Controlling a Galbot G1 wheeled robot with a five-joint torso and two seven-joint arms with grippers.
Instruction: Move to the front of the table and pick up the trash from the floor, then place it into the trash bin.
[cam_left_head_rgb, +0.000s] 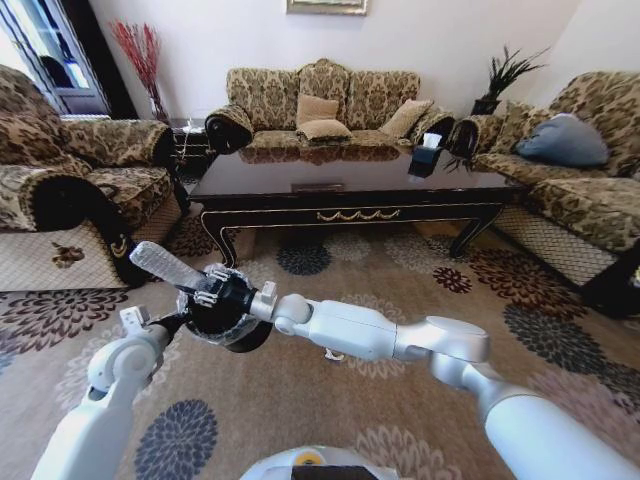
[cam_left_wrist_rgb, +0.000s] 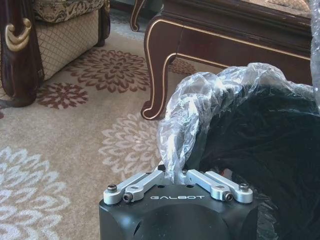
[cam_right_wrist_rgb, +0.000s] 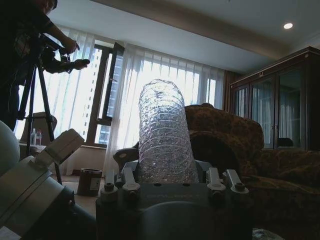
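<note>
My right gripper (cam_left_head_rgb: 207, 287) is clamped on a clear plastic bottle (cam_left_head_rgb: 166, 265), ribbed and see-through, which sticks out past my fingers and hangs right over the trash bin (cam_left_head_rgb: 228, 318). In the right wrist view the bottle (cam_right_wrist_rgb: 164, 135) stands straight up out of the gripper (cam_right_wrist_rgb: 170, 181). My left gripper (cam_left_head_rgb: 152, 322) sits at the bin's side, and its wrist view shows the fingers (cam_left_wrist_rgb: 136, 185) pinched tight on the clear liner (cam_left_wrist_rgb: 200, 107) folded over the black bin (cam_left_wrist_rgb: 260, 145). The bin is held up above the flowery carpet floor (cam_left_head_rgb: 330, 400), a bit out from the dark table (cam_left_head_rgb: 350, 185). One curved table leg (cam_left_wrist_rgb: 157, 75) is just behind the bin.
</note>
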